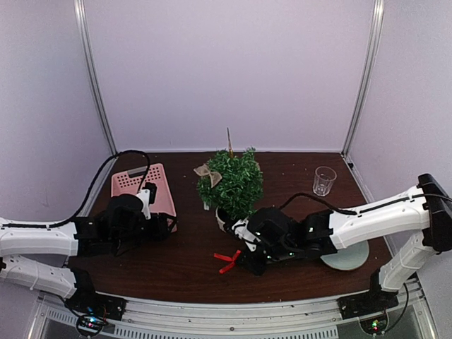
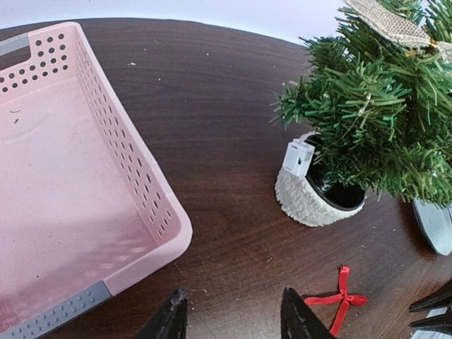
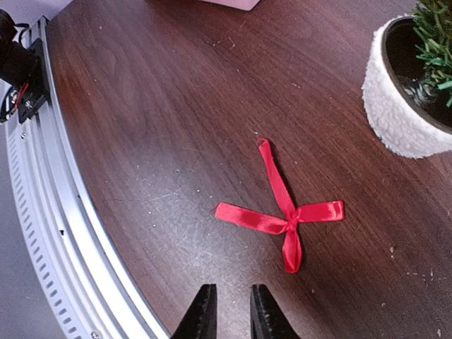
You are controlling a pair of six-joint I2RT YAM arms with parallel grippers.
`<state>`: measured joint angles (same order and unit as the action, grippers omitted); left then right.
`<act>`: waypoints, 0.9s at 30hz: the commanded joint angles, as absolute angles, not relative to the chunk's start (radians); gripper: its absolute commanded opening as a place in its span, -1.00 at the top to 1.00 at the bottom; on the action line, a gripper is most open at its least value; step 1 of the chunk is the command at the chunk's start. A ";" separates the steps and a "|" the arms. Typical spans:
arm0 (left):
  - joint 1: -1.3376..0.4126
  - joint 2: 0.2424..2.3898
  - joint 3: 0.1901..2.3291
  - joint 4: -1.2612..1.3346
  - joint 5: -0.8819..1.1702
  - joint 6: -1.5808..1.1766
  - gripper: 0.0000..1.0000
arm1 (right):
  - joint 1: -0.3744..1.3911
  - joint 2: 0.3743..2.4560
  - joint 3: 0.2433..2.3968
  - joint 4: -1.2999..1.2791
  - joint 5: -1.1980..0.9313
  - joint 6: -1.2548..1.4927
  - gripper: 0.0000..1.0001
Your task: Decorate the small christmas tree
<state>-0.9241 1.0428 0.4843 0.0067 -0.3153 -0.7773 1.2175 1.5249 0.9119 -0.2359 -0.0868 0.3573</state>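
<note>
The small christmas tree [image 1: 233,181] stands mid-table in its round white pot [image 2: 309,200], with a burlap bow [image 1: 207,173] on its left branches and a thin stick at the top. A red ribbon bow [image 3: 289,217] lies flat on the dark table in front of the pot. My right gripper [image 3: 231,316] hovers just short of the red bow [image 1: 227,260], its fingers only a narrow gap apart and holding nothing. My left gripper [image 2: 233,318] is partly open and empty, between the pink basket and the pot [image 3: 399,113].
A pink perforated basket [image 2: 70,176] sits at the left, empty. A clear glass [image 1: 324,180] stands at the back right. A pale round plate [image 1: 346,256] lies under the right arm. The metal rail [image 3: 42,212] marks the near table edge.
</note>
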 commanded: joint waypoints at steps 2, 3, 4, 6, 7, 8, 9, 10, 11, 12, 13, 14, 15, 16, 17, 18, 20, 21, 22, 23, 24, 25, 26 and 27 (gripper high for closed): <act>-0.917 1.004 0.476 0.006 -0.343 -0.784 0.11 | 1.224 1.610 0.980 -0.258 -0.020 0.319 0.63; -0.917 1.001 0.476 -0.014 -0.346 -0.783 0.11 | 1.224 1.619 0.984 -0.265 -0.019 0.317 0.59; -0.917 0.998 0.476 -0.023 -0.348 -0.783 0.11 | 1.225 1.623 0.985 -0.273 -0.014 0.317 0.57; -0.916 0.996 0.476 -0.025 -0.349 -0.783 0.11 | 1.225 1.630 0.980 -0.285 -0.005 0.317 0.56; -0.917 0.996 0.476 -0.025 -0.351 -0.783 0.11 | 1.224 1.635 0.977 -0.291 -0.005 0.318 0.56; -0.917 1.000 0.476 -0.023 -0.352 -0.783 0.11 | 1.223 1.643 0.973 -0.295 -0.004 0.318 0.55; -0.916 1.003 0.476 -0.022 -0.353 -0.783 0.11 | 1.223 1.654 0.971 -0.300 -0.005 0.320 0.55; -0.916 1.006 0.478 -0.022 -0.353 -0.782 0.11 | 1.223 1.665 0.971 -0.306 -0.005 0.320 0.54; -0.916 1.011 0.482 -0.021 -0.353 -0.782 0.11 | 1.223 1.677 0.972 -0.311 -0.005 0.321 0.51; -0.916 1.015 0.485 -0.020 -0.351 -0.781 0.11 | 1.223 1.686 0.972 -0.316 0.020 0.324 0.47; -0.916 1.018 0.487 -0.020 -0.351 -0.780 0.11 | 1.223 1.694 0.972 -0.319 0.029 0.326 0.45; -0.916 1.021 0.489 -0.019 -0.350 -0.778 0.11 | 1.221 1.700 0.970 -0.316 0.038 0.331 0.44; -0.915 1.025 0.491 -0.018 -0.350 -0.778 0.11 | 1.220 1.704 0.968 -0.312 0.045 0.336 0.44; -0.916 1.027 0.491 -0.017 -0.350 -0.780 0.11 | 1.219 1.708 0.969 -0.308 0.046 0.339 0.43; -0.916 1.028 0.492 -0.017 -0.350 -0.780 0.11 | 1.219 1.713 0.971 -0.304 0.046 0.342 0.42; -0.915 1.029 0.492 -0.017 -0.350 -0.780 0.10 | 1.218 1.718 0.971 -0.299 0.048 0.345 0.42; -0.916 1.032 0.494 -0.021 -0.350 -0.781 0.10 | 1.217 1.729 0.971 -0.295 0.055 0.350 0.46; -0.915 1.034 0.494 -0.021 -0.352 -0.781 0.11 | 1.215 1.736 0.968 -0.295 0.059 0.353 0.51; -0.915 1.035 0.494 -0.023 -0.354 -0.781 0.10 | 1.211 1.741 0.962 -0.296 0.059 0.356 0.57; -0.914 1.035 0.495 -0.022 -0.354 -0.781 0.10 | 1.204 1.743 0.953 -0.297 0.056 0.358 0.63; -0.913 1.036 0.495 -0.021 -0.354 -0.780 0.10 | 1.196 1.739 0.942 -0.300 0.054 0.359 0.68; -0.912 1.038 0.498 -0.021 -0.354 -0.779 0.10 | 1.189 1.730 0.927 -0.305 0.051 0.356 0.72; -0.910 1.041 0.498 -0.021 -0.352 -0.779 0.10 | 1.181 1.721 0.909 -0.311 0.050 0.348 0.76; -0.908 1.043 0.499 -0.021 -0.351 -0.779 0.10 | 1.173 1.710 0.890 -0.318 0.049 0.338 0.80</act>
<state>-0.9215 1.0336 0.4839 -0.0284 -0.3378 -0.7773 1.2034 1.7294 0.9451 -0.2951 0.0227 0.3477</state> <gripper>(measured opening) 0.448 0.129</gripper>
